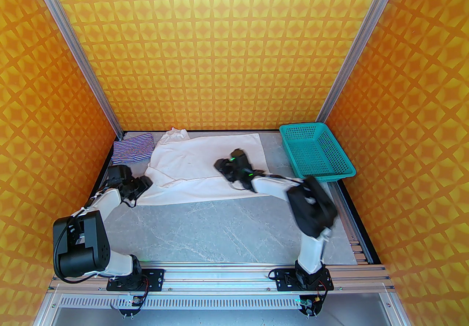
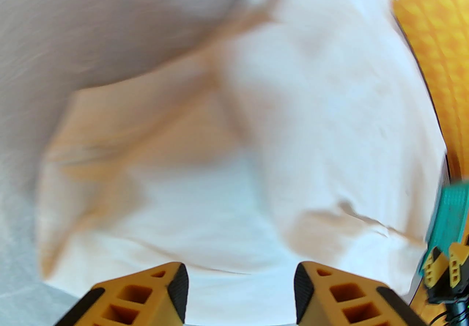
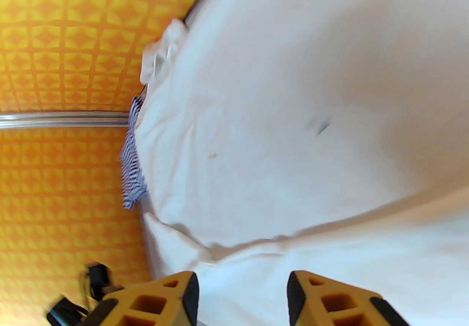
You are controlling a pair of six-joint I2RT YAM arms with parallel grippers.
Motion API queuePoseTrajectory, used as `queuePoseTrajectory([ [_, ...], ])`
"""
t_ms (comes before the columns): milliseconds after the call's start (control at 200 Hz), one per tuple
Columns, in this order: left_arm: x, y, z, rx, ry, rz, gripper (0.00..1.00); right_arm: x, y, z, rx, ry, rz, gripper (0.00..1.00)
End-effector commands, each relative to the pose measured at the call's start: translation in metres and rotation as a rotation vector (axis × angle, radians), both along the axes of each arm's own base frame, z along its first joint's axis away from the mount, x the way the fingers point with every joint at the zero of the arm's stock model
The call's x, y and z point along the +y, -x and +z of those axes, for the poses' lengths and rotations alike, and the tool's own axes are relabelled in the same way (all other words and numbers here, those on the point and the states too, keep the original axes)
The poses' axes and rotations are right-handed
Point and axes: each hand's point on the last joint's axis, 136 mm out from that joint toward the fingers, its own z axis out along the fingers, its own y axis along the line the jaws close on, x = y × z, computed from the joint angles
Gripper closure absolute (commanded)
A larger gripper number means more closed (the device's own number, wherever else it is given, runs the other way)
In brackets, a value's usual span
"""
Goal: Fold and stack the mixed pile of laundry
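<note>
The large white cloth [image 1: 198, 167] lies spread and wrinkled across the back of the table. The small striped garment [image 1: 132, 148] rests at the back left corner, beside the cloth. My left gripper [image 1: 143, 185] sits at the cloth's near left edge; in the left wrist view its yellow fingers [image 2: 172, 295] stand apart over the white cloth [image 2: 256, 134], holding nothing. My right gripper [image 1: 227, 162] hovers over the cloth's right half, open, with the white cloth [image 3: 293, 115] below its fingers [image 3: 183, 295]. The striped garment [image 3: 131, 167] shows at the cloth's far edge.
A teal perforated basket [image 1: 315, 152] stands at the back right, its corner [image 2: 449, 214] visible past the cloth. Orange patterned walls [image 1: 220, 42] enclose three sides. Bare grey tabletop [image 1: 220, 229] stretches between the cloth and the arm bases.
</note>
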Motion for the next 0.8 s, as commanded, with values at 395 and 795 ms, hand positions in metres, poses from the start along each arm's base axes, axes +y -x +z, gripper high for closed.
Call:
queuePoseTrajectory([
  [395,-0.038,-0.026,-0.052,0.094,0.069,-0.094,0.53,-0.154,0.068,-0.107,0.391,0.569,0.084,0.56],
  [795,-0.036,0.043,-0.065,0.213,0.087,-0.052,0.53,-0.177,0.163,-0.112,0.498,0.52,0.041,0.58],
])
